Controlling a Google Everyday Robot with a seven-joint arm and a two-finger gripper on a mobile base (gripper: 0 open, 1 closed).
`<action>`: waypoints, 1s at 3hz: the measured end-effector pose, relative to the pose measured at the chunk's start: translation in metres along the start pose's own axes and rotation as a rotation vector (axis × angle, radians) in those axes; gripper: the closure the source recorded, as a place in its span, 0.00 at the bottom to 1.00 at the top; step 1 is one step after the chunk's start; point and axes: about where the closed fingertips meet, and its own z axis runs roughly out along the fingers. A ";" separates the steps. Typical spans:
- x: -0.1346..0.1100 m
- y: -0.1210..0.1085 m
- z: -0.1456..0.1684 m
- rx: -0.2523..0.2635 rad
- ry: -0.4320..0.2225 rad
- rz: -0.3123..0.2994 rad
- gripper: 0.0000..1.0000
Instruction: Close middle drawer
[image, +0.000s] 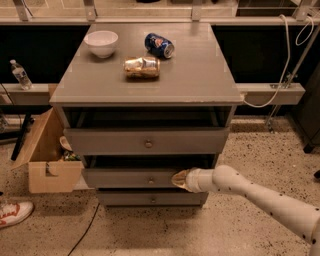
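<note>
Right now my pincer (176, 179) sits low at the front of the desk (190, 70), its tips closed together and touching the right part of the middle drawer (125, 177), just beside its knob (151, 180). That drawer stands slightly out, beneath the top drawer (110, 141), which juts further. Up top are a bowl (101, 42), a blue can (159, 45) and a gold can (142, 67).

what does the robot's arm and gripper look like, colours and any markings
The arm is a thick, smooth white tube with rounded segments, sprinkled with small dark dots, narrowing to a white collar at the wrist. The gripper is a tapering tan-yellow tip, sitting at the right part of the middle drawer front. No cables show on the arm.
</note>
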 end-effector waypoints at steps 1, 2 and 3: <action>0.012 -0.028 -0.005 0.030 -0.007 0.020 1.00; 0.016 -0.029 -0.012 0.029 0.001 0.021 1.00; 0.017 -0.010 -0.037 0.005 0.000 0.011 1.00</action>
